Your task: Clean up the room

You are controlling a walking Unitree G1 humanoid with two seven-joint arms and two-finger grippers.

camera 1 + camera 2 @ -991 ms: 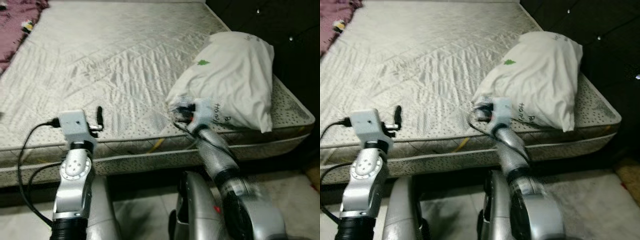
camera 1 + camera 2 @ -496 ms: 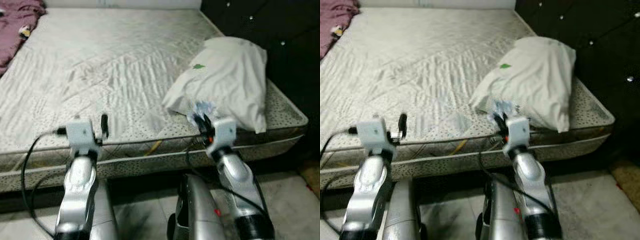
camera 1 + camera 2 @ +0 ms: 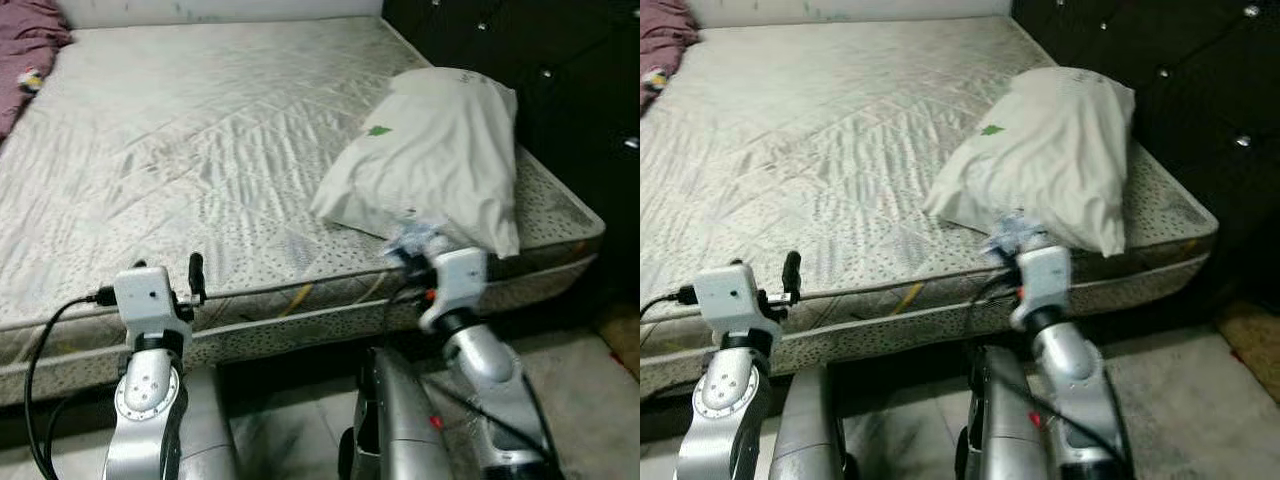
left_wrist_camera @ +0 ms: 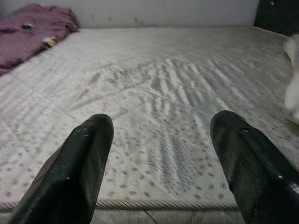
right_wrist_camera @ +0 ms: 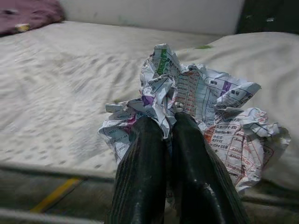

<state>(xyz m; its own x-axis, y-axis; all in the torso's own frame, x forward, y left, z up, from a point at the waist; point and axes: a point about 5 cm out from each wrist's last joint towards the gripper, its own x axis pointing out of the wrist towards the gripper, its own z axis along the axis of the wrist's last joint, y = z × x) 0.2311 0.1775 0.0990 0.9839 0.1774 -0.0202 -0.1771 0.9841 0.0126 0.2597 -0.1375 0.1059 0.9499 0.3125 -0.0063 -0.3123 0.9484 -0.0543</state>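
Crumpled paper (image 5: pixel 196 100) with print in many colours is pinched in your right gripper (image 5: pixel 169 122). The two black fingers are pressed close together with a fold of the paper between them. That tight pinch is why the ball hangs out in front of the fingers and does not drop.

You are holding it just off the near edge of the mattress (image 3: pixel 200 150), right beside the low corner of the white pillow (image 3: pixel 440 150). From the head views the paper (image 3: pixel 415 238) is a small pale lump, so it is hard to say if it brushes the pillow or only sits in front of it. It looks like trash picked off the bed, so your next job is likely to carry it to a bin. I see no bin from here.

Your left gripper (image 4: pixel 161 154) is held up at the front edge of the mattress. Its fingers are wide apart and hold nothing. It seems to wait there, ready for the next thing.

Far off at the back corner lies a purple cloth (image 4: pixel 35 28) with a small yellow bit on it. That may need tidying too.
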